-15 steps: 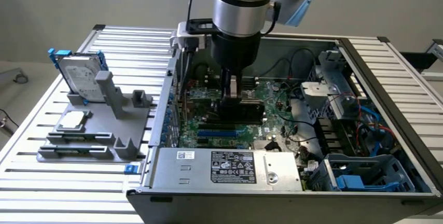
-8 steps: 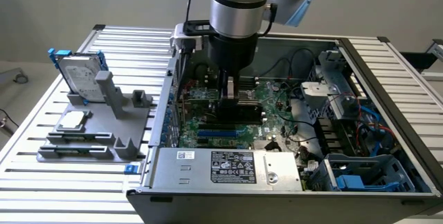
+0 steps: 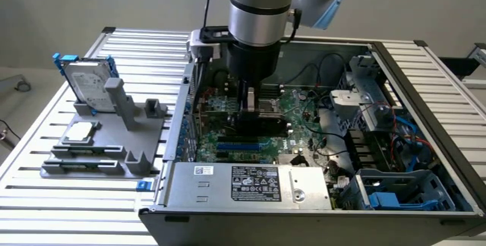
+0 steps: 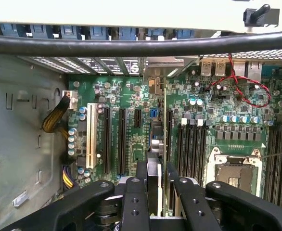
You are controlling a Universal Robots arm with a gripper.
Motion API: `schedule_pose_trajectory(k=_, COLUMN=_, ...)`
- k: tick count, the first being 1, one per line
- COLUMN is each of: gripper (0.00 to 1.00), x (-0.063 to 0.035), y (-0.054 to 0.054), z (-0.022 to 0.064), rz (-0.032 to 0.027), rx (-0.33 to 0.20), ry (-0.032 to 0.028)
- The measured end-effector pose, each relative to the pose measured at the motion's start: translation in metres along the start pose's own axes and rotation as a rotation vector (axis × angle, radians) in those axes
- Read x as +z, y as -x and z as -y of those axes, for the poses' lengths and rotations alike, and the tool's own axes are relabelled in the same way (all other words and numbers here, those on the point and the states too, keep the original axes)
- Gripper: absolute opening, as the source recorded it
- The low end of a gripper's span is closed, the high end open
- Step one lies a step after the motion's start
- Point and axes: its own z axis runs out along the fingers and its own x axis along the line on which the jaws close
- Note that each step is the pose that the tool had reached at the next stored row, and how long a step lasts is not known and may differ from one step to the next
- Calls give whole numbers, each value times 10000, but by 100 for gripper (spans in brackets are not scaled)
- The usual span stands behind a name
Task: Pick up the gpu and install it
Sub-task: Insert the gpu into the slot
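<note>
Closest to the wrist camera, the gripper (image 4: 157, 168) has its two black fingers (image 4: 142, 169) drawn partway together, clamped on the gpu (image 4: 156, 142). The card stands upright between them and is seen edge-on (a thin green board edge with the dark cooler beside it).

Just past the fingertips lies the motherboard (image 4: 131, 101). The card is lined up along its row of long black expansion slots (image 4: 106, 139), with a white slot (image 4: 90, 139) on one side and the memory slots (image 4: 194, 144) and the open processor socket (image 4: 235, 175) on the other. Whether the card's lower edge has met a slot cannot be told. Farther on, a red wire (image 4: 242, 86) loops over the board, and a thick black cable (image 4: 131, 45) crosses near the case's rear wall.

In the exterior view the power supply (image 3: 251, 183) sits nearest. Behind it the gripper (image 3: 251, 106) reaches straight down into the open computer case (image 3: 425, 75), with the gpu (image 3: 264, 125) low over the board. At that view's left, outside the case, a grey fixture (image 3: 91, 155) holds a silver chip (image 3: 81, 132) and, farther back, a blue-framed hard drive (image 3: 90, 83).
</note>
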Motion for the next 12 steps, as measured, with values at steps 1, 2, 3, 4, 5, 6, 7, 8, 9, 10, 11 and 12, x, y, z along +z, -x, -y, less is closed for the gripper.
schedule_pose_trajectory(k=1, gripper=27, x=9, y=0, z=0, rz=0, rx=16, ry=23)
schedule_pose_trajectory(k=2, gripper=27, x=20, y=-1, z=0, rz=2, rx=32, ry=46)
schedule_pose_trajectory(k=3, gripper=27, x=29, y=-1, z=0, rz=3, rx=45, ry=67)
schedule_pose_trajectory(k=4, gripper=27, x=39, y=-2, z=0, rz=5, rx=58, ry=87)
schedule_pose_trajectory(k=5, gripper=27, x=48, y=-4, z=0, rz=7, rx=71, ry=104)
schedule_pose_trajectory(k=6, gripper=27, x=54, y=-8, z=0, rz=5, rx=79, ry=112)
schedule_pose_trajectory(k=7, gripper=27, x=59, y=-12, z=0, rz=6, rx=83, ry=113)
schedule_pose_trajectory(k=8, gripper=27, x=60, y=-18, z=0, rz=7, rx=82, ry=113)
schedule_pose_trajectory(k=9, gripper=27, x=62, y=-25, z=0, rz=7, rx=82, ry=113)
schedule_pose_trajectory(k=10, gripper=27, x=64, y=-34, z=0, rz=7, rx=82, ry=114)
schedule_pose_trajectory(k=11, gripper=27, x=67, y=-43, z=-1, rz=6, rx=83, ry=114)
schedule_pose_trajectory(k=12, gripper=27, x=74, y=-51, z=-1, rz=6, rx=86, ry=114)
